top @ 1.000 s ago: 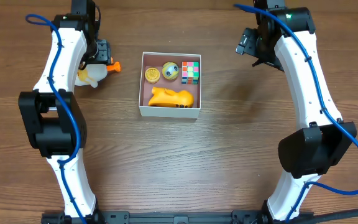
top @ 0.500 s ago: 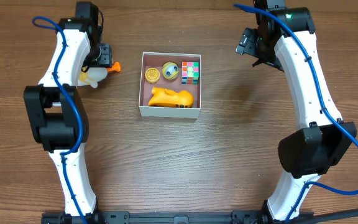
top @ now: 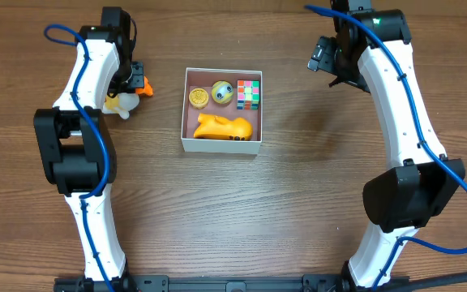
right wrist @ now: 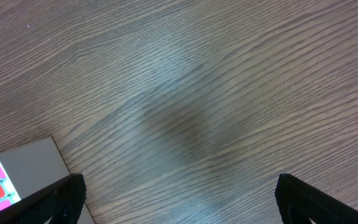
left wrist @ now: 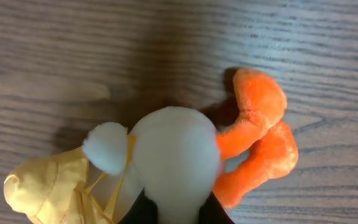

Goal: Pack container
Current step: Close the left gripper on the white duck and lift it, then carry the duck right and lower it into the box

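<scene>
Though spread 1 second ago, left gripper (top: 130,83) now pinches the plush toy (left wrist: 176,149); right gripper (right wrist: 178,202) stays spread.

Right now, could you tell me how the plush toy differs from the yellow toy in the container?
The plush toy lies outside the container, held by the left gripper; the yellow toy sits inside, untouched. The plush toy is white, yellow and orange; the yellow toy is mostly yellow.

There was one box (top: 221,147), and in it one cube (top: 249,93), one ball (top: 223,92), one disc (top: 199,96) and one yellow toy (top: 222,127). One plush duck (top: 121,102) lay outside.
</scene>
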